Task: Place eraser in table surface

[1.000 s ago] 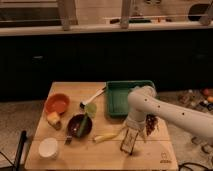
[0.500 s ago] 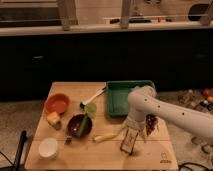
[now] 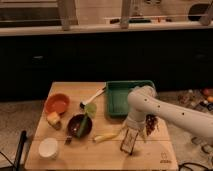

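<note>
The light-brown wooden table surface point(image 3: 100, 152) fills the lower middle of the camera view, with a small dark logo point(image 3: 163, 161) at its front right corner. My white arm point(image 3: 170, 112) reaches in from the right. Its gripper point(image 3: 129, 143) points straight down and stands low over the bare wood at the front right, just in front of the green tray point(image 3: 117, 95). I cannot make out an eraser in or under the gripper.
On the table are an orange bowl point(image 3: 57, 104), a dark bowl point(image 3: 79, 125) holding a green utensil, a white cup point(image 3: 48, 147), a banana point(image 3: 106, 136), a brush point(image 3: 93, 96), a small dark object point(image 3: 67, 141) and a dark reddish object point(image 3: 150, 125) beside the arm.
</note>
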